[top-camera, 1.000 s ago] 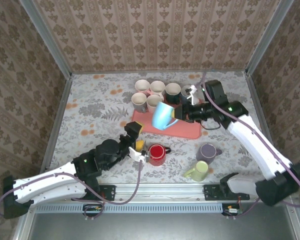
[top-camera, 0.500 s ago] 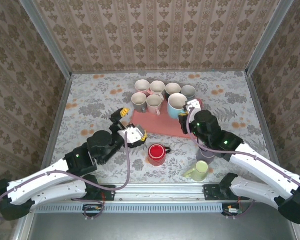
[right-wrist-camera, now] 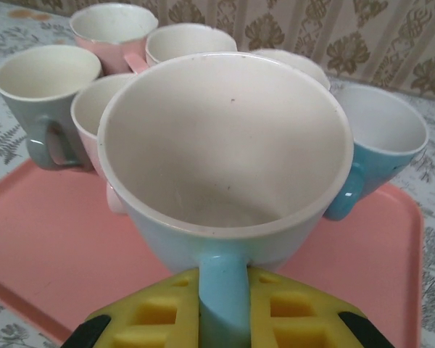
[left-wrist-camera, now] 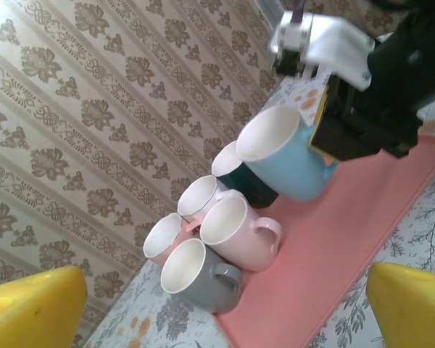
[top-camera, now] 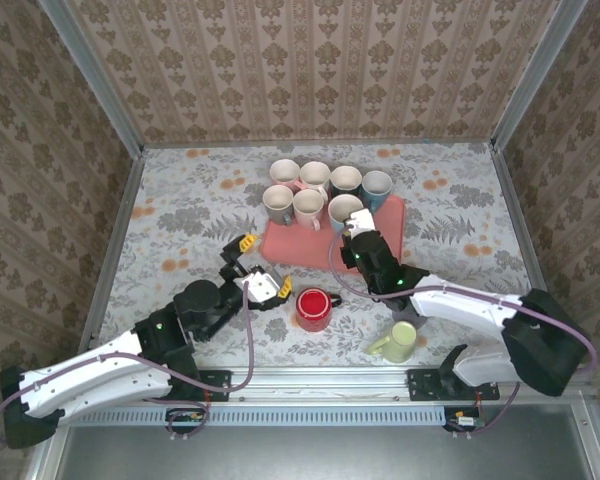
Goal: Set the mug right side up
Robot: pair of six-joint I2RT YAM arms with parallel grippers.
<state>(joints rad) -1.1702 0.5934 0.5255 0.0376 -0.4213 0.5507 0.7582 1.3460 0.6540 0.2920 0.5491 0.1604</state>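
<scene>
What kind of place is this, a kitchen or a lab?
Probably a robot test booth, not a kitchen. Wallpapered panels in a metal frame box in a table, two robot arms are bolted at its near edge, and the right claw holds a light blue mug at a pink tray of other mugs.

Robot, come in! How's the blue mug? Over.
Right tool shut on blue mug handle. Mug mouth-up over pink tray. Left tool open. Other mugs close behind.

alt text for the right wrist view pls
A light blue mug, mouth up and white inside, is held by its handle in the right gripper over a pink tray. Other upright mugs cluster behind it.
</scene>
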